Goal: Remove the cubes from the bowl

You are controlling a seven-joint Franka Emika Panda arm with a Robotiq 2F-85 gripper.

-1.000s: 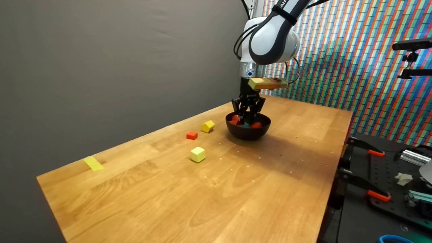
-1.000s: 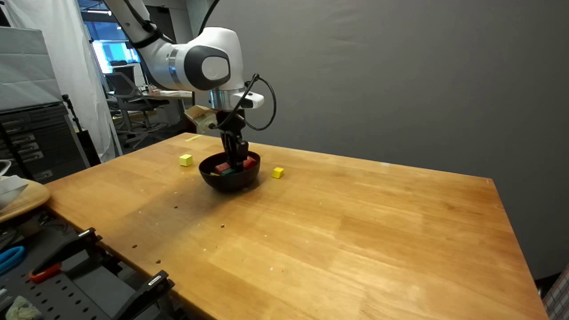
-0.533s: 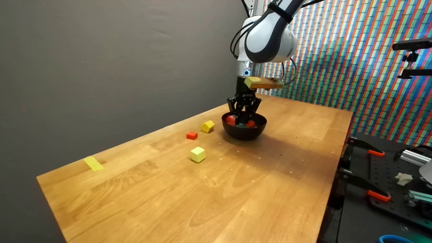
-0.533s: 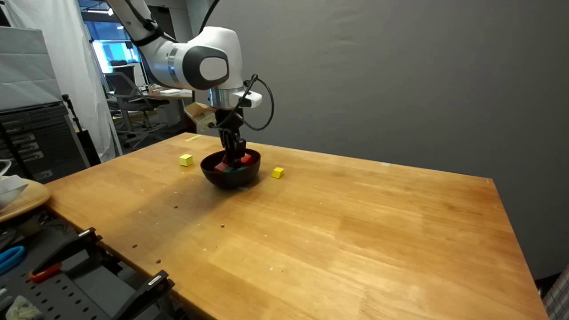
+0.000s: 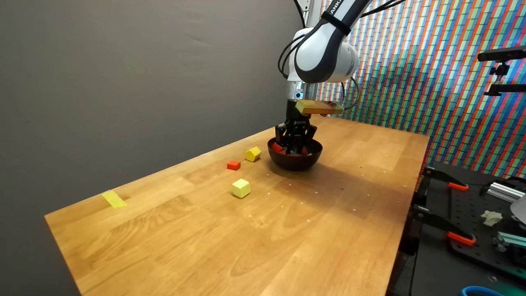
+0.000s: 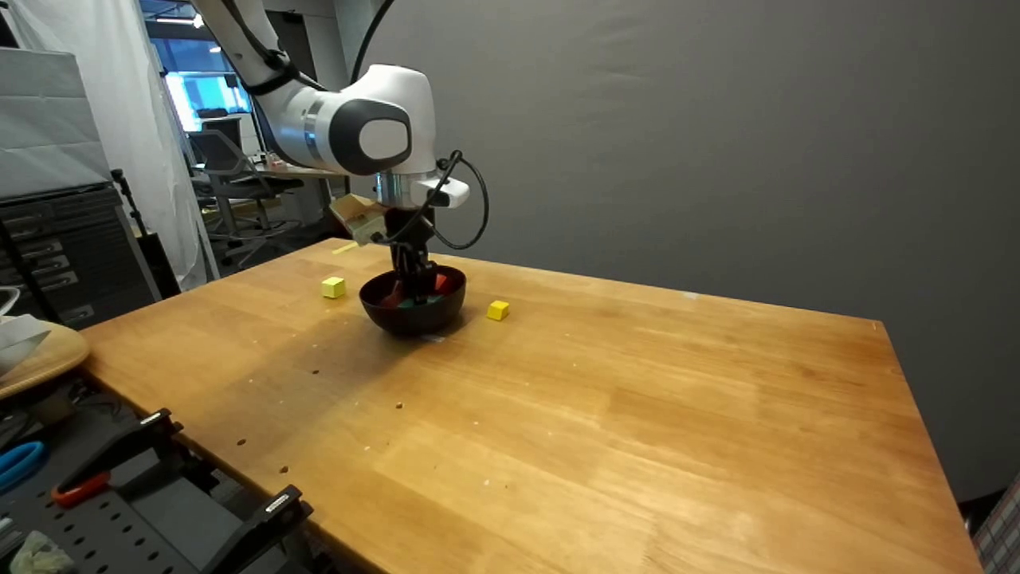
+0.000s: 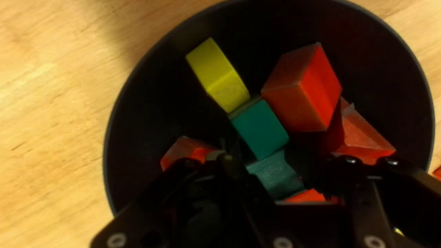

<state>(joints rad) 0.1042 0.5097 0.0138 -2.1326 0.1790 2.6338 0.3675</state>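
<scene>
Cubes (image 7: 303, 88) in and around the bowl (image 5: 295, 163)

Reds (image 7: 322, 88), greens (image 7: 260, 129) and a yellow (image 7: 218, 75) inside; jaws are down there too, spread apart, no visible grip on anything. Two yellows (image 5: 241, 188) and a red (image 5: 234, 165) sit near the bowl on the counter (image 5: 254, 230).

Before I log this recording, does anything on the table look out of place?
Yes, mildly: the flat yellow strip by the edge of the table looks stray, thin where the pale yellow cube is solid. The bowl sits upright.
</scene>
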